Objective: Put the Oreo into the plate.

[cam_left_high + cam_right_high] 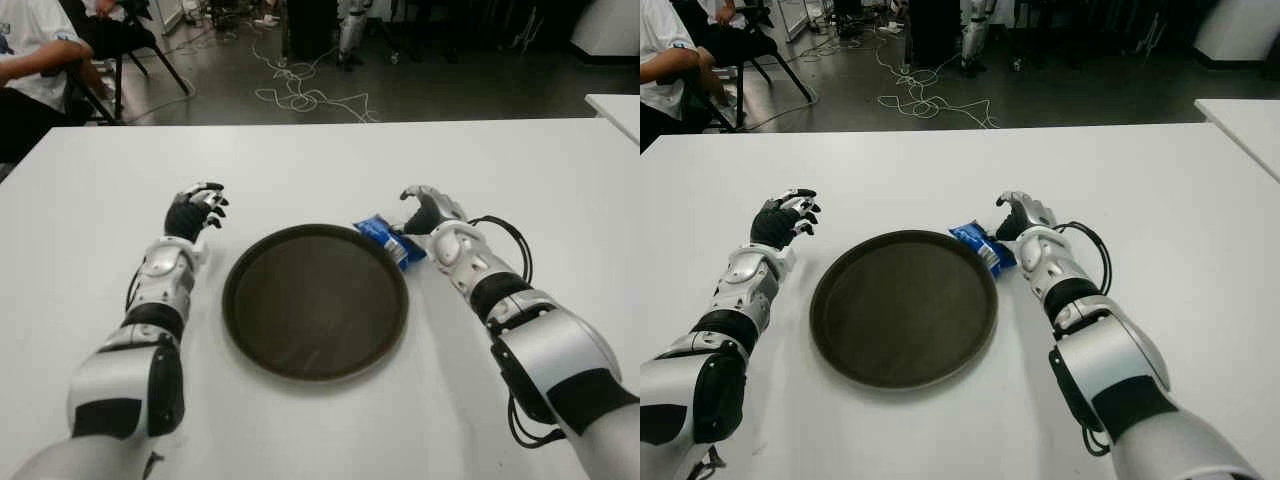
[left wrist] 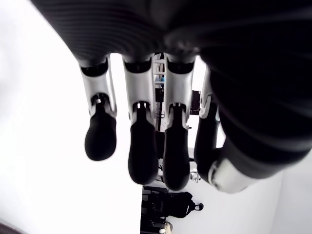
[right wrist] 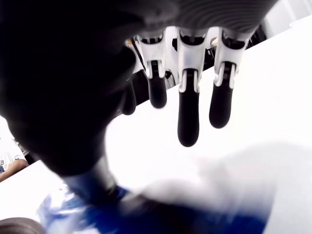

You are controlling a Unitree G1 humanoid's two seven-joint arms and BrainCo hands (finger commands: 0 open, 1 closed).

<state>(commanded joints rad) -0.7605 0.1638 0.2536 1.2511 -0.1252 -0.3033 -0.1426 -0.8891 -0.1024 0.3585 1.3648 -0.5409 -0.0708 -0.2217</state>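
The Oreo, a small blue packet (image 1: 384, 238), lies on the white table (image 1: 300, 170) against the far right rim of the round dark brown plate (image 1: 300, 300). My right hand (image 1: 415, 205) is right beside it on the right, fingers (image 3: 188, 122) stretched out above the table and not closed around it. In the right wrist view the blue Oreo packet (image 3: 146, 214) shows blurred under the palm, by the thumb. The plate holds nothing. My left hand (image 1: 200, 205) shows to the left of the plate, fingers (image 2: 141, 156) loosely hanging and holding nothing.
A seated person (image 1: 30, 60) and a chair are beyond the table's far left corner. Cables (image 1: 300, 95) lie on the floor past the far edge. A second white table (image 1: 615, 105) shows at the right.
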